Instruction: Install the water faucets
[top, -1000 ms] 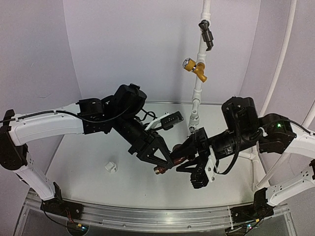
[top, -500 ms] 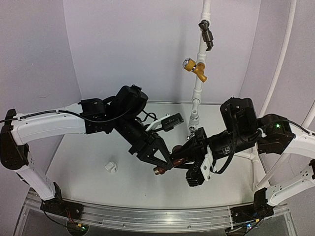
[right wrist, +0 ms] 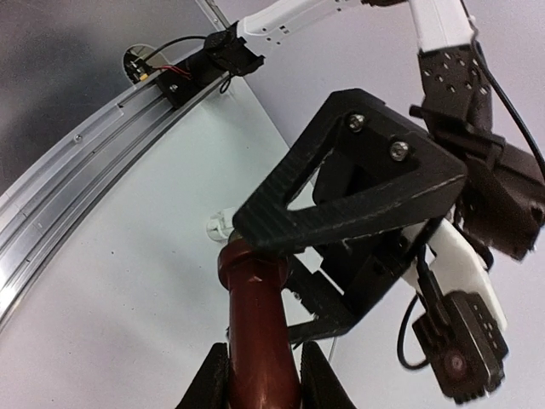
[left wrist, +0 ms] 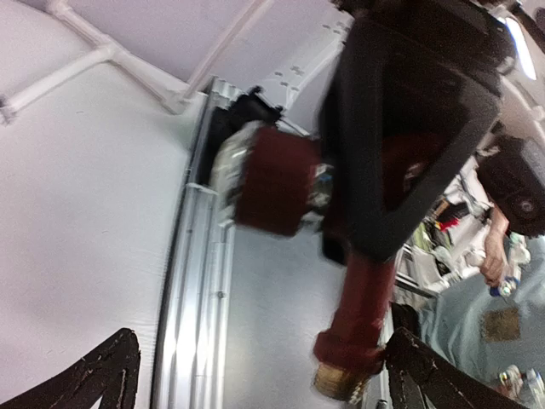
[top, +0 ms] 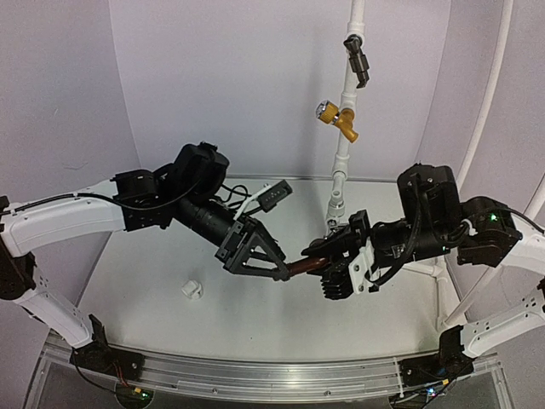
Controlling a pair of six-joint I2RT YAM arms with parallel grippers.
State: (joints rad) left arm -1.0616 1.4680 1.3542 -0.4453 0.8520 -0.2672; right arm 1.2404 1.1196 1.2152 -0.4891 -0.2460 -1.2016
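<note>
Faucet (top: 298,267) hangs above the tabletop (top: 145,264), now released by the left gripper (top: 277,264), whose jaws have sprung wide; the right gripper (top: 322,260) alone clamps its reddish body.

Pale lilac backdrop walls (top: 255,85) curve around a white tabletop (top: 213,328) edged by an aluminium rail (top: 255,376).

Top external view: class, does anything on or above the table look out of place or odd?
The white elbow fitting lies alone on the table, towards its left side, apart from the faucet, which is in mid-air, clamped in the right gripper. Nothing looks spilled or damaged.
</note>
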